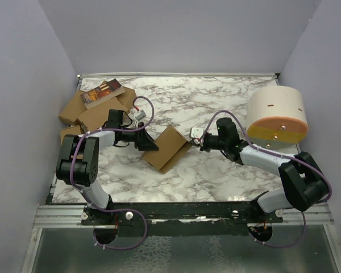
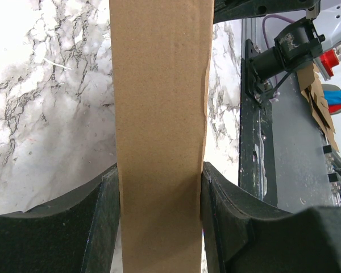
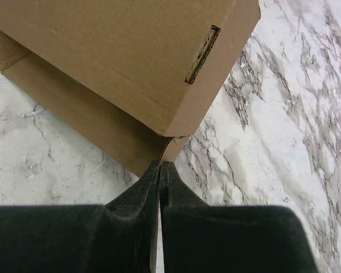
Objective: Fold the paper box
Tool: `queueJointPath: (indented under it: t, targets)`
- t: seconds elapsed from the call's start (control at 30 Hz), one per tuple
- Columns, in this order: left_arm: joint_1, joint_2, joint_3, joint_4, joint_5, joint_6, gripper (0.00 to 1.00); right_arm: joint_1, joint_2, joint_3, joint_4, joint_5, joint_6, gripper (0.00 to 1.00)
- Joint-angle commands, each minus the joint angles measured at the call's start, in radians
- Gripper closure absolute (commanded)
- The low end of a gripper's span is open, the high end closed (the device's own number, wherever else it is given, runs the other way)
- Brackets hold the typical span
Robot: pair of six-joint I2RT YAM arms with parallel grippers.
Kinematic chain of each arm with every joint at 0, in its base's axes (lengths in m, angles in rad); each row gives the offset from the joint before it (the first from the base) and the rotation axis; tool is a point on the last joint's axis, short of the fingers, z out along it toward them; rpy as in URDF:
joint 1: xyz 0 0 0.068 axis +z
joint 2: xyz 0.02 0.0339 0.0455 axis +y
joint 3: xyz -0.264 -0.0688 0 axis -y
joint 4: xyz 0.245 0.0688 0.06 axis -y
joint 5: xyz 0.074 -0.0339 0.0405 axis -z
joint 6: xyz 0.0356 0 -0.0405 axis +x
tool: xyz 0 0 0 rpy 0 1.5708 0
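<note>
The paper box (image 1: 167, 148) is a brown cardboard carton, partly folded, in the middle of the marble table, between both arms. My left gripper (image 1: 150, 144) is shut on the box's left end. In the left wrist view a narrow brown panel (image 2: 159, 85) stands between the two black fingers (image 2: 105, 216), which touch its two edges. My right gripper (image 1: 192, 140) is shut on the box's right corner. In the right wrist view its fingertips (image 3: 160, 166) pinch a thin flap edge under the box's top panel (image 3: 119, 51), which has a slot (image 3: 203, 46).
A heap of similar brown cartons (image 1: 91, 114) lies at the far left with a dark printed booklet (image 1: 102, 92) on top. A large white cylinder with an orange rim (image 1: 277, 115) stands at the right. Lilac walls enclose the table; a metal rail (image 1: 182, 209) runs along the front.
</note>
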State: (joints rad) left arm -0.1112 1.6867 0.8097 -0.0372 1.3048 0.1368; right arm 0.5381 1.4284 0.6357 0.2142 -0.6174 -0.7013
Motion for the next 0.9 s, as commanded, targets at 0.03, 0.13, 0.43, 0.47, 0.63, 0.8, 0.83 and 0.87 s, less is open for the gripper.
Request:
queueJointPath:
  t: [0.03, 0.13, 0.43, 0.47, 0.63, 0.8, 0.83, 0.87]
  targets:
    - [0.009, 0.016, -0.023, -0.034, -0.155, 0.088, 0.93, 0.014, -0.012, 0.015, -0.057, 0.017, 0.05, 0.99]
    - [0.007, 0.016, -0.017, -0.042, -0.163, 0.087, 0.93, 0.015, -0.018, 0.015, -0.059, 0.018, 0.051, 0.99]
    - [-0.009, -0.049, -0.008, -0.07, -0.203, 0.087, 0.94, 0.03, -0.025, 0.029, -0.066, 0.029, 0.07, 0.99]
    - [-0.011, -0.054, -0.007, -0.072, -0.209, 0.087, 0.94, 0.032, -0.025, 0.029, -0.066, 0.03, 0.069, 0.99]
    - [-0.021, -0.071, 0.0, -0.085, -0.231, 0.08, 0.95, 0.041, -0.024, 0.035, -0.068, 0.035, 0.075, 0.99]
    - [-0.03, -0.088, 0.007, -0.102, -0.252, 0.075, 0.95, 0.046, -0.028, 0.042, -0.071, 0.038, 0.09, 0.99]
    - [-0.032, -0.092, 0.009, -0.105, -0.258, 0.075, 0.95, 0.046, -0.029, 0.044, -0.071, 0.041, 0.094, 0.99]
    - [-0.035, -0.095, 0.01, -0.11, -0.262, 0.073, 0.95, 0.046, -0.03, 0.046, -0.071, 0.042, 0.098, 0.99]
